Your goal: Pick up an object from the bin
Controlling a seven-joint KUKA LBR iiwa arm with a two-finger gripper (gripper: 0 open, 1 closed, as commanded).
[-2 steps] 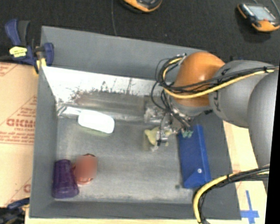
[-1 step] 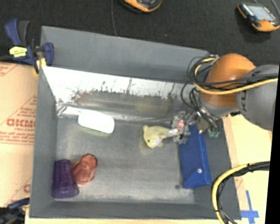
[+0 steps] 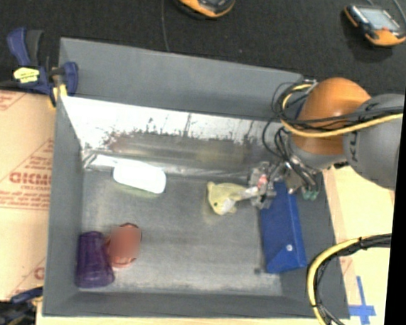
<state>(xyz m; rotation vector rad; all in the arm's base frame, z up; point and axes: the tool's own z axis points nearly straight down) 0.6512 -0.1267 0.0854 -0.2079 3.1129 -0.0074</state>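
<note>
My gripper (image 3: 263, 185) hangs low at the back right of the bin, under the arm's orange cover. Just to its left lies a pale yellow, crumpled soft thing (image 3: 222, 198), and a thin end of it reaches up to the gripper's tip. A flat blue box (image 3: 282, 232) lies right below the gripper, leaning along the bin's right wall. Whether the yellow thing is gripped is not visible.
A white oval thing (image 3: 139, 177) lies at the back left. In the front left corner a purple cup-like thing (image 3: 94, 259) sits beside a reddish-pink rounded one (image 3: 124, 245). The arm and its cables cover the bin's back right corner.
</note>
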